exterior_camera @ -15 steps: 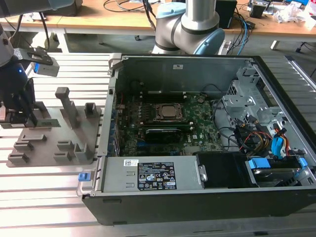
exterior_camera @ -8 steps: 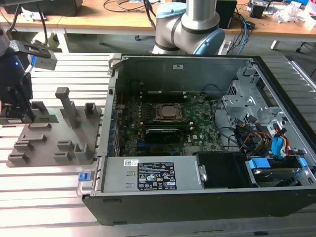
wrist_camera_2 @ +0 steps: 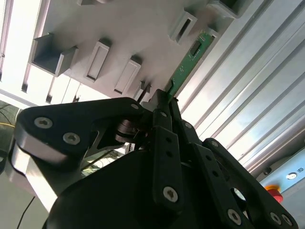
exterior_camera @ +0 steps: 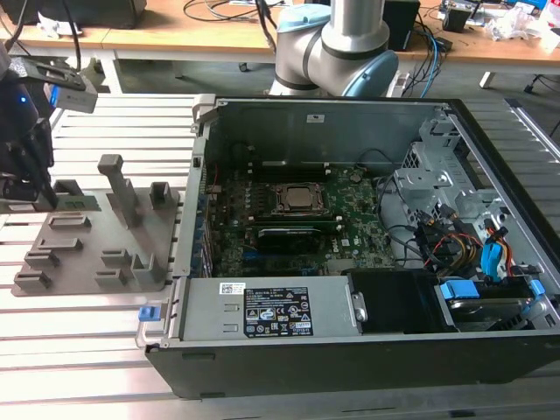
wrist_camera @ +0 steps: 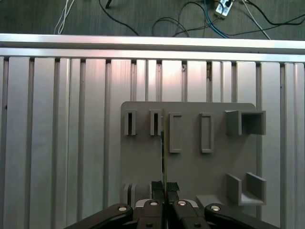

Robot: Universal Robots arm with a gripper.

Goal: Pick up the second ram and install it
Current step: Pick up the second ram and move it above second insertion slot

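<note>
A ribbed aluminium table (exterior_camera: 79, 350) carries a grey plastic fixture tray (exterior_camera: 87, 258). Over this tray the black gripper (wrist_camera_2: 164, 98) is closed on the second ram (wrist_camera_2: 190, 59), a thin green circuit-board stick. I judge the pick-up is in hand; installing on the large green motherboard (exterior_camera: 350, 219) needs the stick kept straight.

No readable text, not even on the power supply's stickers (exterior_camera: 277, 313)

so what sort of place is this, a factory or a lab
Probably a robotics lab bench, not a factory line. An opened computer case sits on a slotted aluminium table, a grey fixture tray beside it, with wooden desks and cables behind. The gripper is shut on the second ram.
</note>
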